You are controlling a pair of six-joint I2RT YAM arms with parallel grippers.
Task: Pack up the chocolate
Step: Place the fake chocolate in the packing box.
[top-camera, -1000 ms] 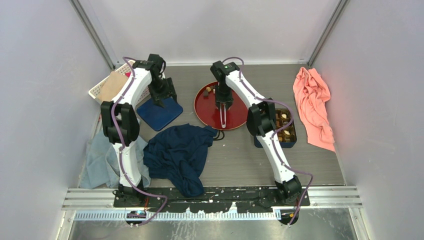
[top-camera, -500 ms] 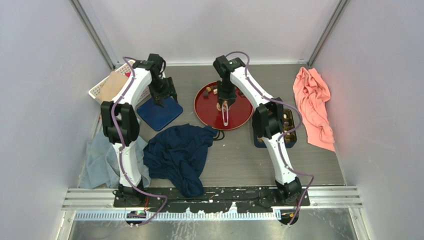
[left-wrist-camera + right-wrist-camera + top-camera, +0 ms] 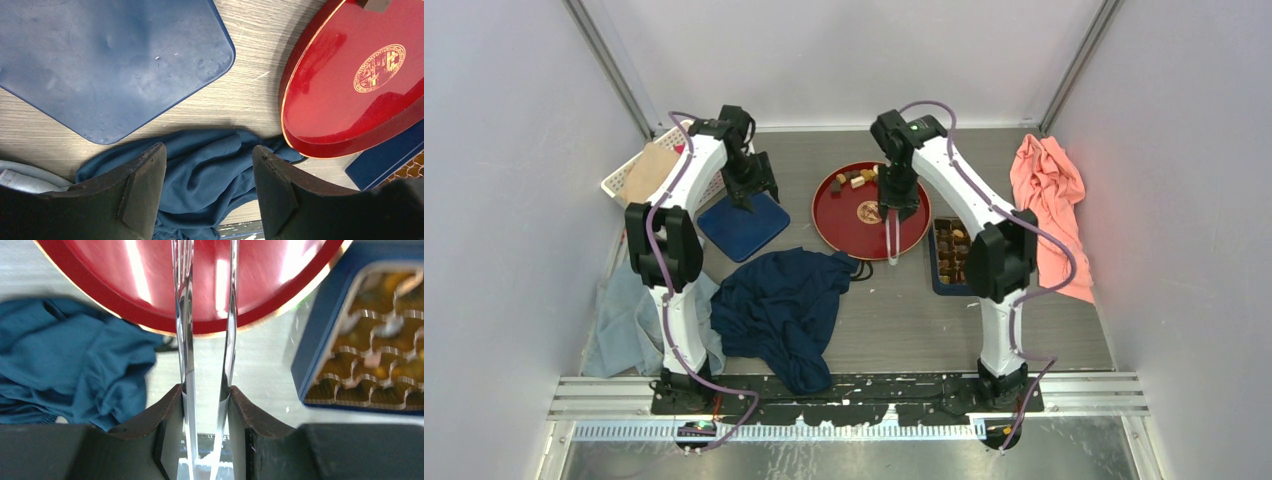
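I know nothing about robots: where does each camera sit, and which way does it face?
Top external: fixed above and behind the arms, looking down at the table; both arms show.
Left wrist: on the left gripper, looking down past its open fingers at blue cloth and red tray.
Right wrist: on the right gripper, looking along its held tongs at the tray's rim and navy box.
Shared: both wrist views see tray and cloth.

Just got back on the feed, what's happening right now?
The right gripper is shut on metal tongs, moving quickly rightward over the red tray. A few chocolate pieces sit at the tray's far edge; some already fill the navy box beside it. The left gripper hangs open by the blue lid, holding nothing.
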